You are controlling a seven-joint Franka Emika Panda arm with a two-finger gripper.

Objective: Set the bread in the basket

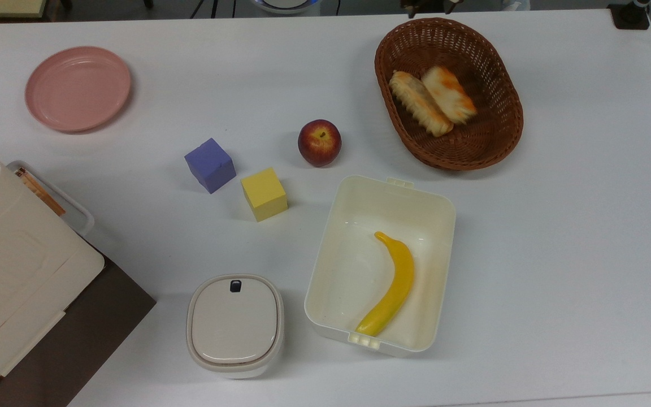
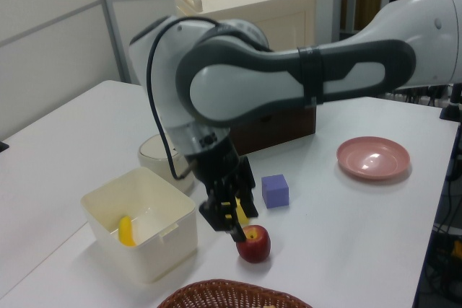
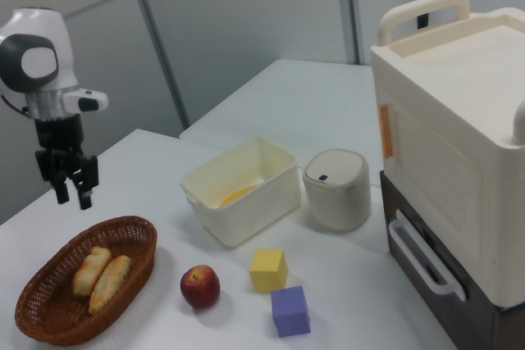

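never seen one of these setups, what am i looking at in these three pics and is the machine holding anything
It is one robot arm at a white table, filmed at the same moment by three fixed cameras: one from above, two from the sides. The arm ends in a two-finger end effector; in the right view it hangs open and empty above the basket.

In the top view, the brown wicker basket holds two pieces: the short bread with an orange-glazed top and a longer ridged loaf beside it.

Also on the table: an apple, a purple cube, a yellow cube, a pink plate, a lidded cream container, and an open cream box with a banana inside. A big cream case stands at one edge.

So nothing is held; the bread already lies in the basket.
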